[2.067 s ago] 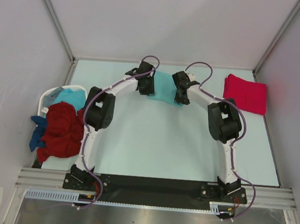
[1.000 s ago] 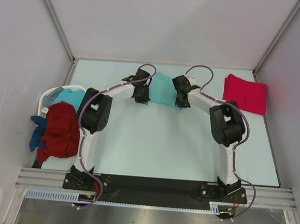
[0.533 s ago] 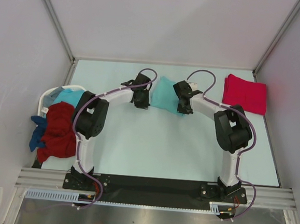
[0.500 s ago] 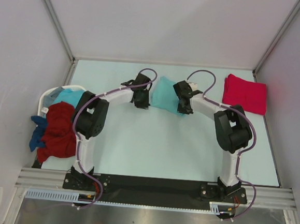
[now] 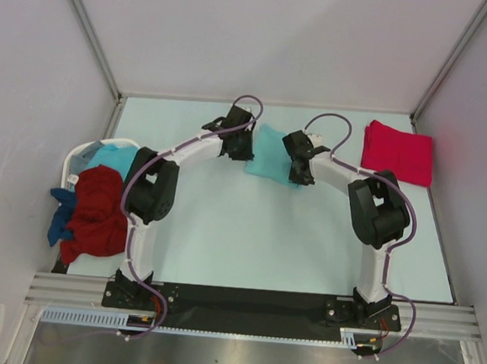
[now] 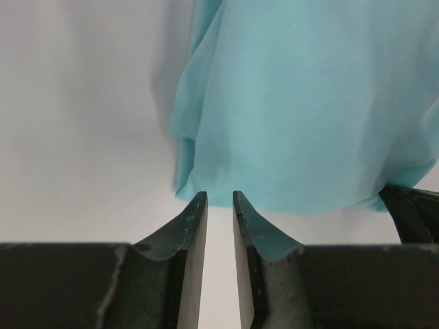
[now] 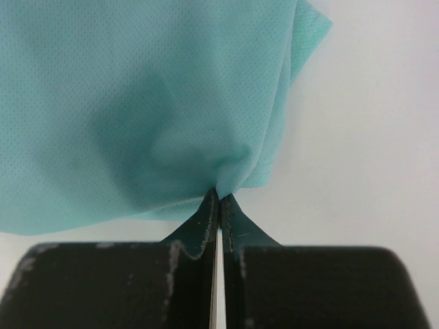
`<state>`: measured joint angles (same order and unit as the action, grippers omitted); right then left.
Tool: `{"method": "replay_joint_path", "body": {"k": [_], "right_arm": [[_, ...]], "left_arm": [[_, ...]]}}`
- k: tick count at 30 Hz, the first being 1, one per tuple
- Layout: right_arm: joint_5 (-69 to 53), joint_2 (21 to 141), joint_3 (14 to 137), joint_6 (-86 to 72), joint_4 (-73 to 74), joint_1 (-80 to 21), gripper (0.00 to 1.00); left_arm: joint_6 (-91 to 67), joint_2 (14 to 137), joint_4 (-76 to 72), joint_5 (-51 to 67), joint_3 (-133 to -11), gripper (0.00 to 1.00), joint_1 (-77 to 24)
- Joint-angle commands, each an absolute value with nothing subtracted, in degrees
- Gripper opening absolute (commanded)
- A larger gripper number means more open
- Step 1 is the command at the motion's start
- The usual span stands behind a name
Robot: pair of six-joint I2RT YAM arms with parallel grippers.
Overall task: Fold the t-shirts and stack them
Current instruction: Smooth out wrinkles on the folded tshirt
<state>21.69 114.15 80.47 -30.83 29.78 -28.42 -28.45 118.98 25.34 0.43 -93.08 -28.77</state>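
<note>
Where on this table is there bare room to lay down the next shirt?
Widest bare patch: the table centre, between the left arm and right arm, nearer than the teal t-shirt. A smaller one lies nearer than the folded red t-shirt. Crowded at left: basket and piled dark red shirt.

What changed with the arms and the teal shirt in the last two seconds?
Both grippers drew the teal shirt a little toward the near edge. The left gripper then pulled back toward the far side, its fingers slightly apart and empty; the right gripper stays pinched on the shirt's edge. The folded red shirt and the basket pile stayed put.
</note>
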Motion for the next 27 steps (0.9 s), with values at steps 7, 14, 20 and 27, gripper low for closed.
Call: {"method": "replay_joint_path", "body": {"k": [7, 14, 20, 27], "right_arm": [[22.15, 112.68, 81.12, -30.06, 29.27, -26.55, 0.0], [21.8, 113.38, 81.65, -30.32, 29.35, -26.46, 0.0], [21.97, 113.82, 82.35, -30.41, 29.62, -26.54, 0.0], [22.41, 113.64, 82.35, -30.41, 29.88, -26.46, 0.0]], "left_arm": [[-28.04, 124.98, 27.86, 0.97, -100.28, 0.29, -29.97], [-26.98, 122.43, 28.39, -2.2, -97.83, 0.38, -29.8], [-26.45, 123.31, 28.21, -0.44, -97.47, 0.39, -29.79], [-27.33, 125.33, 27.86, 3.33, -97.38, 0.38, -29.88]]}}
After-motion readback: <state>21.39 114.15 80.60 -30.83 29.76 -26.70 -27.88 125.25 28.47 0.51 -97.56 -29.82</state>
